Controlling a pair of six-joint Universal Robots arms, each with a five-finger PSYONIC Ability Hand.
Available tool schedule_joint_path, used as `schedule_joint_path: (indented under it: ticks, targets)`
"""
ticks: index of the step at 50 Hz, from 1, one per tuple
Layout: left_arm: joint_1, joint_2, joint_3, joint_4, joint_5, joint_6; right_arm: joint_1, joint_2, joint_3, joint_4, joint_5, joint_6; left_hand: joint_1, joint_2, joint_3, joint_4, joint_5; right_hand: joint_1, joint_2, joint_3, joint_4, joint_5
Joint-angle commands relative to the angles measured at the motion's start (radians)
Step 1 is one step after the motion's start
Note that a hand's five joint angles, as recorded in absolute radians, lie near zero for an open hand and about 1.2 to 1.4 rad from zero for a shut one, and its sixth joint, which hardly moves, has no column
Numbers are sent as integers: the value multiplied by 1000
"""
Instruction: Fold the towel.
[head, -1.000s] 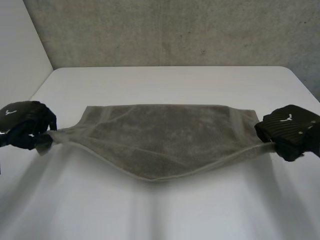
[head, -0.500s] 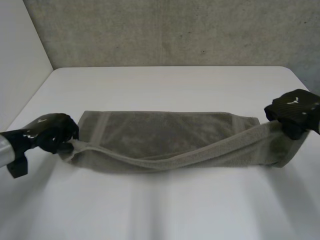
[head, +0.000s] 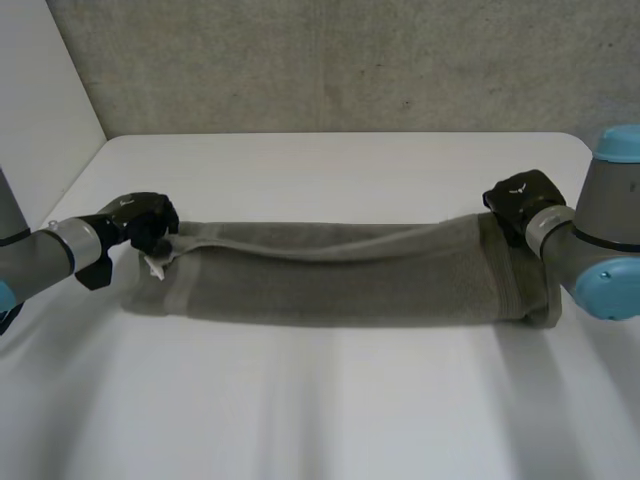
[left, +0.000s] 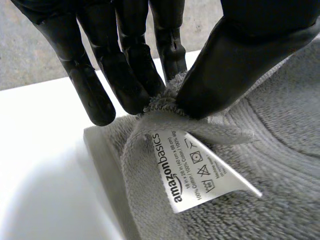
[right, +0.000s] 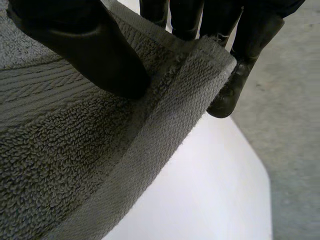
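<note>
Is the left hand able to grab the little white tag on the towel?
Likely yes: the tag hangs right at the fingertips of the left hand, with nothing between. But that hand is pinching the towel corner, so it must let go first.

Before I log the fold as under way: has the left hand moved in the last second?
Yes. The left hand has come inward from the table's left edge and toward its far edge, carrying the towel's corner.
</note>
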Motion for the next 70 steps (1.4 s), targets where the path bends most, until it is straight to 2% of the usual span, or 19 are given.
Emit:
schedule_joint_path:
  ticks: [1,9,19,21,22,23,24,25,26,32,43,45,48,50,53,59,61,66,70]
  targets:
    - [-33,-63,104,36,-13,-52,25,69,-97,-44,32,16,108,62,58,32,91,59,57,41,48,42]
    - [-34,-107,146,118,-79,-67,40,161,-213,-44,69,20,108,62,58,32,91,59,57,41,48,42]
    - [-34,-123,163,184,-90,-90,50,263,-331,-35,130,14,108,62,58,32,91,59,57,41,48,42]
    - [-34,-123,159,185,-90,-95,53,277,-345,-29,140,14,11,-35,-39,-64,-5,59,57,41,48,42]
    - [-34,-123,156,184,-91,-98,57,289,-357,-20,149,13,-541,-587,-591,-616,-557,-204,-207,-222,-215,-222]
    - [-34,-123,156,184,-91,-98,65,297,-365,-5,159,13,-546,-593,-597,-622,-563,-686,-689,-704,-698,-704]
    - [-34,-121,156,181,-93,-98,65,297,-365,-5,160,13,-933,-979,-983,-1008,-950,-691,-694,-709,-702,-709]
    - [-36,-118,153,178,-95,-98,73,298,-373,11,169,14,-1094,-1140,-1144,-1169,-1110,-1043,-1046,-1061,-1054,-1061]
    - [-36,-118,153,177,-95,-98,77,300,-376,23,176,17,-1095,-1142,-1146,-1171,-1112,-1162,-1165,-1180,-1174,-1180]
    - [-45,-97,139,171,-98,-101,82,271,-371,34,183,27,-1095,-1142,-1146,-1171,-1112,-1162,-1165,-1180,-1174,-1180]
    - [-26,96,3,158,-99,-99,65,17,-279,72,163,182,-1092,-1139,-1143,-1168,-1109,-1162,-1165,-1180,-1174,-1180]
    - [-26,143,-42,158,-99,-96,64,-73,-195,97,135,182,-1090,-1136,-1140,-1165,-1106,-1162,-1165,-1180,-1174,-1180]
    - [-25,241,-141,162,-98,-87,64,-113,-144,112,110,175,-1075,-1121,-1125,-1150,-1091,-1162,-1165,-1180,-1174,-1180]
    - [-26,285,-195,167,-93,-87,54,-182,-21,144,51,154,-1057,-1104,-1107,-1133,-1074,-1162,-1165,-1180,-1174,-1180]
    - [-26,354,-285,184,-93,-86,39,-225,102,158,16,128,-1057,-1104,-1107,-1133,-1074,-1162,-1165,-1180,-1174,-1180]
    - [-28,405,-420,216,-93,-73,-10,-257,276,110,-20,112,-1057,-1104,-1107,-1133,-1074,-1162,-1165,-1180,-1174,-1180]
    - [-30,408,-442,216,-91,-59,-42,-265,365,20,-55,109,-1057,-1104,-1107,-1133,-1074,-1162,-1165,-1180,-1174,-1180]
    - [-37,413,-503,217,-91,-20,-88,-231,441,-119,-93,111,-1078,-1124,-1128,-1153,-1094,-1050,-1052,-1068,-1061,-1067]
    - [-43,413,-520,220,-93,-18,-114,-182,448,-164,-101,109,-1081,-1127,-1131,-1156,-1097,-953,-956,-971,-964,-971]
